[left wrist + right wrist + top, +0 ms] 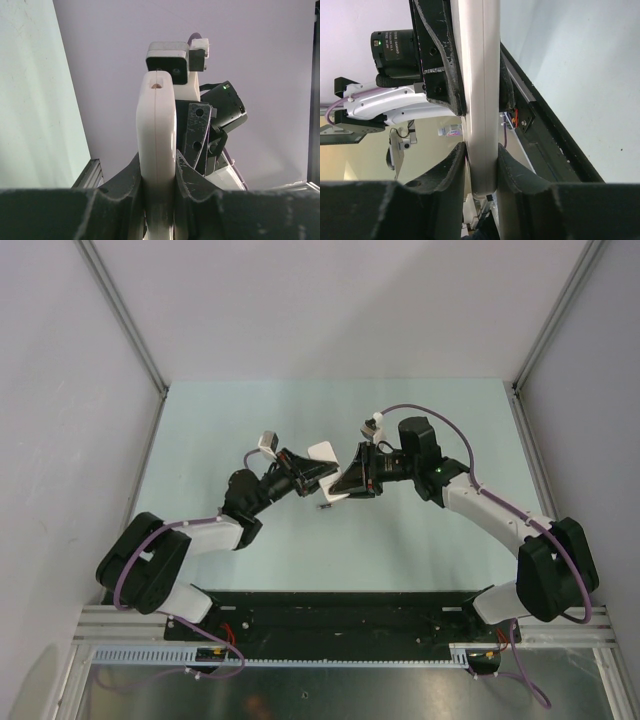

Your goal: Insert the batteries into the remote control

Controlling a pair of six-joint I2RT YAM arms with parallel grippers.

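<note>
Setting: a pale green table (250, 420) is boxed in by plain white walls (330, 300); the arm bases are mounted at the near edge.
Remote control (156, 150): it is held in the air over the middle of the table, clear of the surface. It is seen edge-on in both wrist views, with a white shell, rounded corners and a seam line running down the narrow side.
Keypad and back: neither face can be told from these views, and no open battery bay is seen.
Handling, judged: the remote is taken to be light and rigid. Its smooth moulded plastic is likely to slip under a sideways pull, and a thin back cover could flex or snap if it is squeezed.
Where to hold, judged: the two broad faces are best pinched near one end, so that the battery end is left free.
Left gripper (157, 172): it is clamped on the remote control, with a finger pressed to each broad face.
Right gripper (481, 157): its fingers are laid against both broad faces at the opposite end and appear closed on the remote.
Grip relation: the remote is shared between the two grippers, which meet tip to tip.
Batteries: none can be made out.
Small dark item (324, 506): it lies on the table just below the grippers and is too small to identify.
Risk, judged: the body may be twisted if the arms pull unevenly.
</note>
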